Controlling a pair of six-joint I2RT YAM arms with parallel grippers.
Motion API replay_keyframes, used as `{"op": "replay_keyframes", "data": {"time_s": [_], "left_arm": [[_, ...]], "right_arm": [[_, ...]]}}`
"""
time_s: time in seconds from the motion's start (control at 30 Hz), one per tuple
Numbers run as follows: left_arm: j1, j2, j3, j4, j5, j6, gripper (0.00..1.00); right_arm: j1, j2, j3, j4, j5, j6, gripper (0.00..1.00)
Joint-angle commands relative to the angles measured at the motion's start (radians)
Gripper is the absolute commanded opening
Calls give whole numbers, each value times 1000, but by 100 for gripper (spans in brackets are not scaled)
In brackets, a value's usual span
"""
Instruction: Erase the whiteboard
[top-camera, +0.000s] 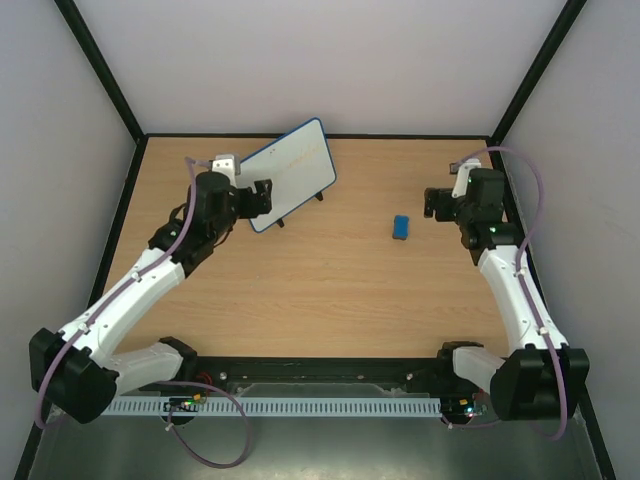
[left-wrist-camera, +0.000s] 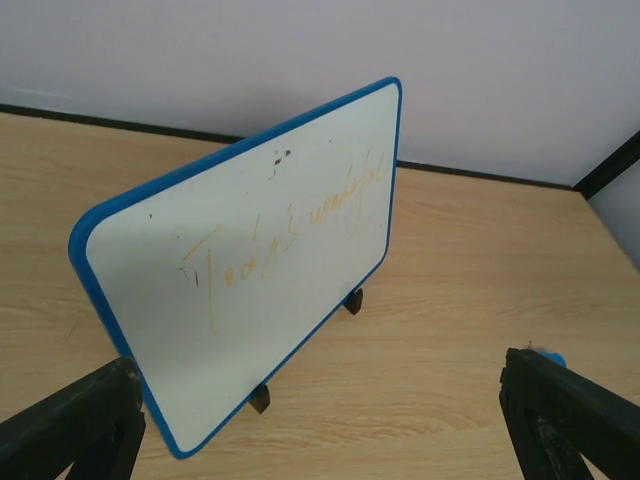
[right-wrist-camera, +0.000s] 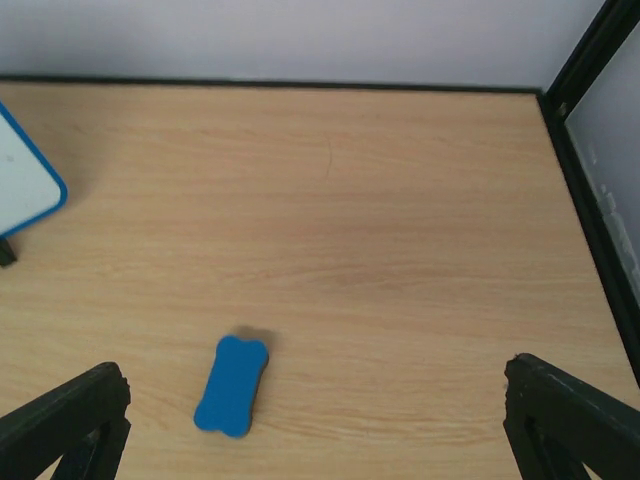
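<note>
The whiteboard (top-camera: 291, 172), white with a blue frame and black feet, stands tilted at the back left of the table. In the left wrist view the whiteboard (left-wrist-camera: 260, 250) carries faint orange writing. My left gripper (top-camera: 258, 201) is open and empty, just in front of the board's lower left corner. A small blue eraser (top-camera: 401, 227) lies flat on the table right of centre; it also shows in the right wrist view (right-wrist-camera: 232, 385). My right gripper (top-camera: 438, 203) is open and empty, just right of the eraser and above the table.
The wooden table (top-camera: 330, 290) is walled on three sides, with black frame posts at the back corners. A corner of the whiteboard (right-wrist-camera: 25, 180) shows at the left edge of the right wrist view.
</note>
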Motion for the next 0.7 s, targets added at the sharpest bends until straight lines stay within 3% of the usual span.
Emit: {"op": "replay_keyframes", "data": {"time_s": [0.0, 0.13, 0.3, 0.5, 0.67], "left_arm": [[-5, 23, 81, -118, -15, -51, 94], [-5, 32, 107, -147, -18, -96, 90], [-7, 25, 108, -151, 26, -123, 88], [-7, -50, 125, -271, 1, -77, 100], [-6, -105, 64, -284, -13, -51, 100]], "right_arm": [[-3, 49, 81, -174, -45, -120, 98], [-3, 87, 106, -271, -52, -173, 98], [-4, 53, 47, -277, -43, -240, 98], [-6, 98, 143, -304, -149, -171, 97], [-6, 144, 216, -299, -186, -120, 98]]}}
